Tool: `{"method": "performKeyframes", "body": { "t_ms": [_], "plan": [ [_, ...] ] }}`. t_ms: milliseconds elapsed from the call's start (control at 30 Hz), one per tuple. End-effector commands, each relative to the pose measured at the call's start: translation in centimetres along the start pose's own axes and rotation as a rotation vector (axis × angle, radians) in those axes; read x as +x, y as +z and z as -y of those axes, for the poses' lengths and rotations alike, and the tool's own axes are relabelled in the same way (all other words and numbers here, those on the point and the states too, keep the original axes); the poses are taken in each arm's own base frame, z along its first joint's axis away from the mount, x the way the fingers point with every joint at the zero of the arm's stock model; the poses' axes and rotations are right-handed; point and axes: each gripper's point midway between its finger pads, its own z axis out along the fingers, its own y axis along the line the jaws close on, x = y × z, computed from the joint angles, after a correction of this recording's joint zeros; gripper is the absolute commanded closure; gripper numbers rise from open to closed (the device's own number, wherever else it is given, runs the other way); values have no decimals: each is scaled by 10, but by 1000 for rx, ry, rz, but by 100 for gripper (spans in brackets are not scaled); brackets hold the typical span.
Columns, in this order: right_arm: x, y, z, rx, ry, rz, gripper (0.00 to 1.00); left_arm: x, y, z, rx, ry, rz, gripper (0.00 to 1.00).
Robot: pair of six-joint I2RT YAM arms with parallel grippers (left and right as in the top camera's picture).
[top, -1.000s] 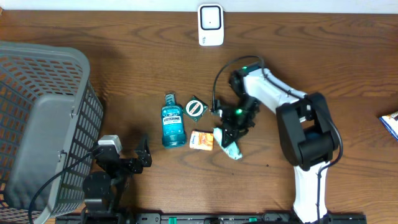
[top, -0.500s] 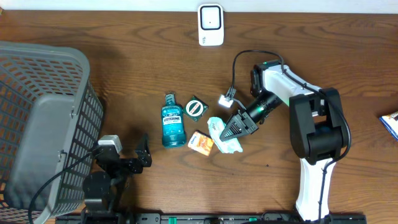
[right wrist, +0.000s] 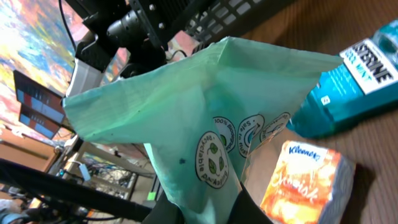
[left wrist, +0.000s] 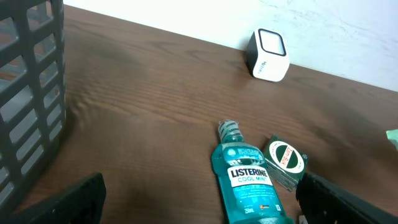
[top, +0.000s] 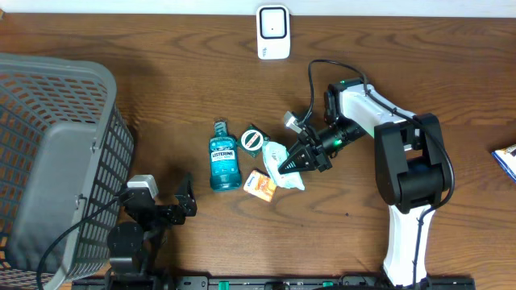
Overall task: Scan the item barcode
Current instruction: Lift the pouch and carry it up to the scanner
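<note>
My right gripper point(top: 302, 159) point(right wrist: 210, 214) is shut on a pale green packet point(top: 280, 163) point(right wrist: 199, 112) with a leaf logo, holding it tilted above the table just right of the other items. The white scanner point(top: 273, 32) point(left wrist: 267, 54) stands at the table's far edge, well away from the packet. I see no barcode on the packet's visible side. My left gripper point(top: 182, 203) point(left wrist: 205, 208) rests open near the front left, nothing between its fingers, pointing toward a teal Listerine bottle point(top: 224, 159) point(left wrist: 247, 180).
An orange Kleenex pack point(top: 260, 183) point(right wrist: 308, 180) lies under the lifted packet. A green-and-white box point(top: 254, 140) point(left wrist: 285, 160) sits beside the bottle point(right wrist: 348, 87). A grey mesh basket point(top: 56, 145) point(left wrist: 28, 93) fills the left side. A blue item point(top: 505, 159) lies at the right edge.
The right gripper has raised the green packet off the table, turned its wrist and carried it slightly left and toward the far edge. The left arm has stayed still.
</note>
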Motion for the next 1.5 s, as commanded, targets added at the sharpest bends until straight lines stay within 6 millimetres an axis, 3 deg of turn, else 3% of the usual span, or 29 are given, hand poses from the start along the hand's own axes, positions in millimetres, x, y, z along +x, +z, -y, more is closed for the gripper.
{"method": "performKeyframes", "body": {
  "t_ms": [0,400,800,967,1100,1167,1300,1467],
  "plan": [
    [-15,6,-8,-4,-73,48,99,13,2,-3,-4,-1,-40,2],
    [-27,0,-38,30,-110,-7,99,13,2,-3,-4,-1,-40,2],
    [-42,4,-113,89,-272,-111,99,13,2,-3,-4,-1,-40,2],
    [-38,4,-122,105,-295,-154,99,13,2,-3,-4,-1,-40,2],
    [-17,-1,-104,153,-309,-293,99,13,2,-3,-4,-1,-40,2],
    [-20,-2,-92,190,-300,-296,99,12,2,-3,-4,-1,-40,2],
    [-41,-17,-34,454,-109,-258,99,13,2,-3,-4,-1,-40,2],
    [-55,-69,37,942,98,-242,99,13,2,-3,-4,-1,-40,2]
  ]
}}
